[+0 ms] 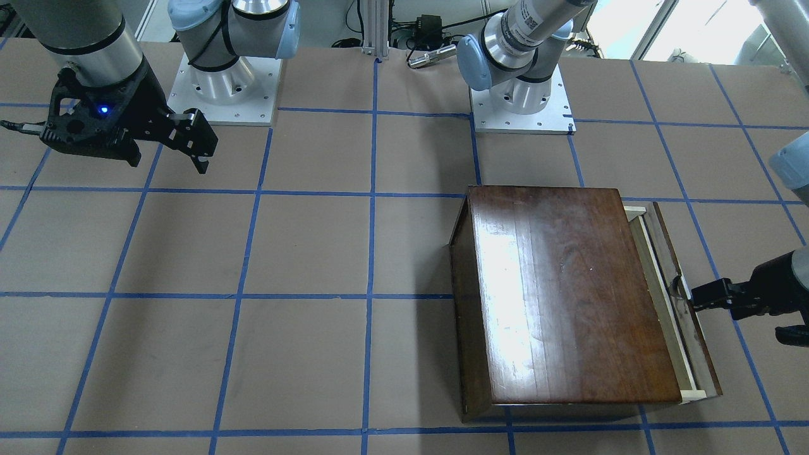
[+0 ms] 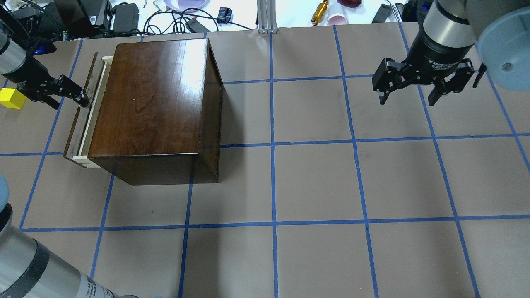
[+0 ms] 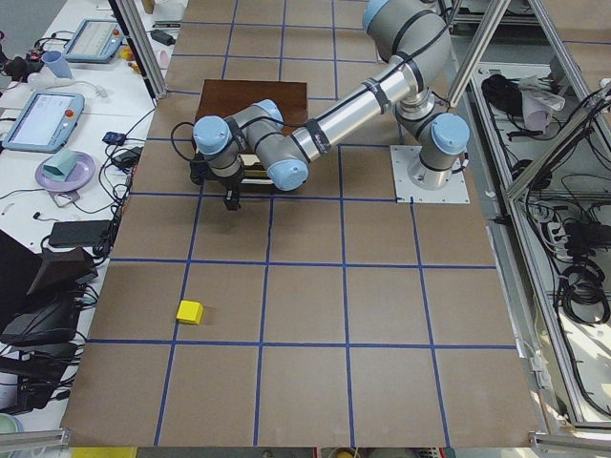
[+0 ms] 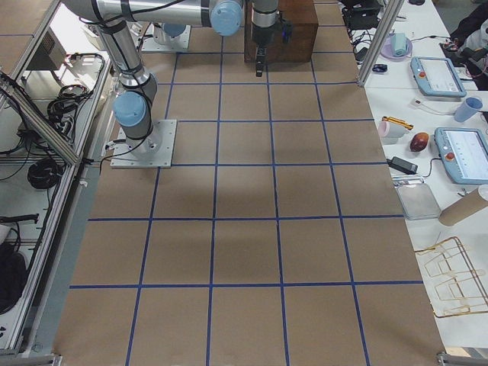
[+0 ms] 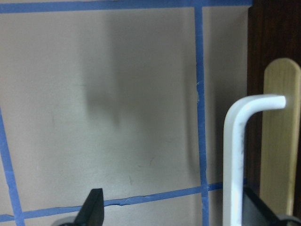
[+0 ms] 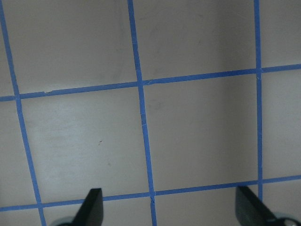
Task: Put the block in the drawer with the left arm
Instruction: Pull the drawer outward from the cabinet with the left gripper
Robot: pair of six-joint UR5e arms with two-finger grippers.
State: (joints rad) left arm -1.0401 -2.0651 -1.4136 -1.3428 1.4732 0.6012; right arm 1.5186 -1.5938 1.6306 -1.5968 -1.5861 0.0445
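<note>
The yellow block (image 2: 11,98) lies on the table left of the cabinet, apart from both grippers; it also shows in the exterior left view (image 3: 190,311). The dark-brown cabinet (image 2: 157,103) has its drawer (image 2: 87,120) pulled out a little, so a strip of pale wood shows. My left gripper (image 2: 82,100) is at the drawer's front panel (image 1: 686,328). In the left wrist view the gripper (image 5: 174,212) is open, and the metal handle (image 5: 235,155) stands between the fingers, close to the right finger (image 5: 256,207). My right gripper (image 2: 408,100) is open and empty, hovering at the far right.
Blue tape lines grid the brown table (image 2: 314,182). Cables, tablets and small items lie on the side table beyond the far edge (image 2: 186,16). The two arm bases (image 1: 221,95) (image 1: 521,107) stand on the robot's side.
</note>
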